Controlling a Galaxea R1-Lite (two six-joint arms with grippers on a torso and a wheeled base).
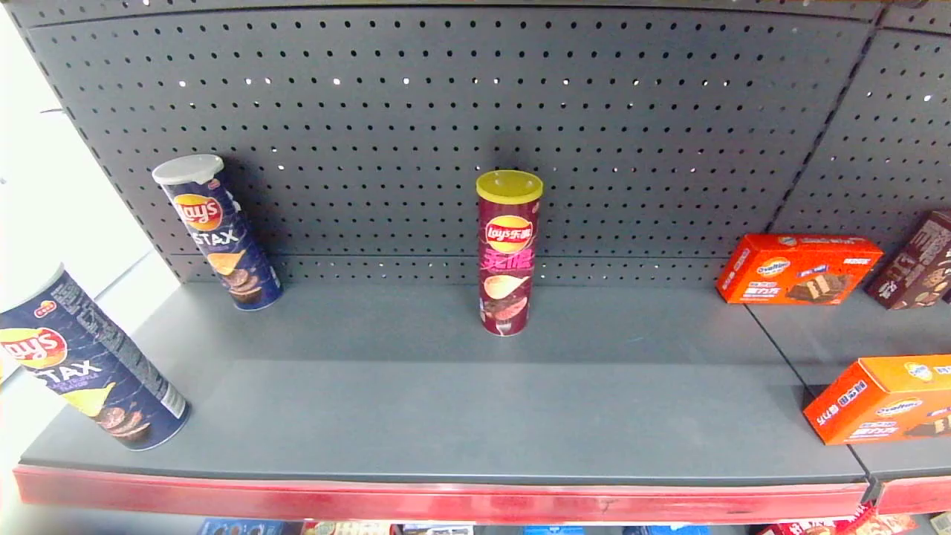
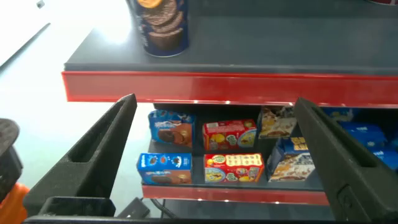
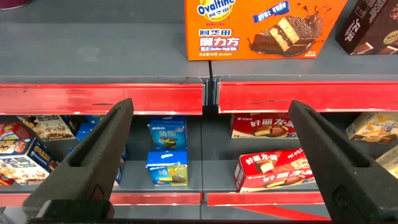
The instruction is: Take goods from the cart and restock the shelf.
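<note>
On the grey shelf (image 1: 446, 401) stand three chip cans: a dark blue one (image 1: 89, 364) at the front left corner, a second dark blue one with a white lid (image 1: 219, 234) at the back left, and a maroon one with a yellow lid (image 1: 507, 253) at the back middle. My left gripper (image 2: 214, 155) is open and empty, below and in front of the shelf's red front edge (image 2: 230, 87), under the front blue can (image 2: 163, 26). My right gripper (image 3: 208, 155) is open and empty, facing the seam between two shelf sections below an orange box (image 3: 261, 28).
Orange boxes (image 1: 795, 269) (image 1: 880, 401) and a brown box (image 1: 917, 260) sit on the right shelf section. The lower shelf holds several small boxes: blue (image 2: 165, 168), red and yellow (image 2: 233, 168), red (image 3: 273, 171). A perforated back panel (image 1: 446, 126) closes the shelf.
</note>
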